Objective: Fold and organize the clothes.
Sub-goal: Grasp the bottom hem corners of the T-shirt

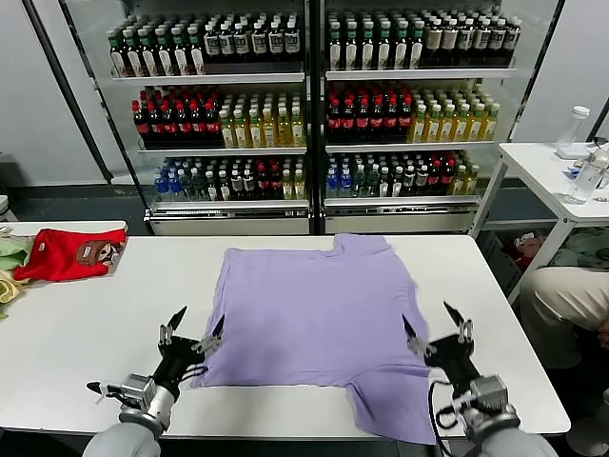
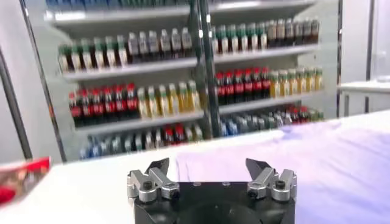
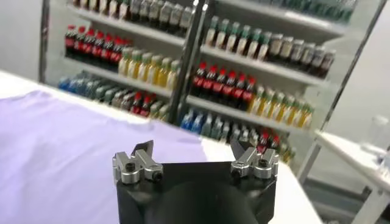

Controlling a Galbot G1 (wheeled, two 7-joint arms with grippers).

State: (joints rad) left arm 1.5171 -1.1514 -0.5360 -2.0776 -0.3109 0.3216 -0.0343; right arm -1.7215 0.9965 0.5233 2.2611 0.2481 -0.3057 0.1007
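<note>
The lavender T-shirt [image 1: 319, 309] lies spread flat on the white table [image 1: 86, 324], plain side up, no print showing. One sleeve hangs toward the table's front edge at the right. My left gripper [image 1: 197, 326] is open and empty, just above the shirt's front left corner. My right gripper [image 1: 436, 324] is open and empty, above the shirt's right edge. In the left wrist view the left gripper [image 2: 207, 165] faces the shirt [image 2: 304, 158]. In the right wrist view the right gripper [image 3: 194, 150] has the shirt [image 3: 61, 140] beyond it.
A red garment [image 1: 68, 253] with a brown print lies at the table's far left, beside green and yellow cloth [image 1: 8, 262]. Drink shelves [image 1: 314, 105] stand behind. A second white table [image 1: 557, 176] with bottles stands at the right, a seated person's leg [image 1: 561, 300] near it.
</note>
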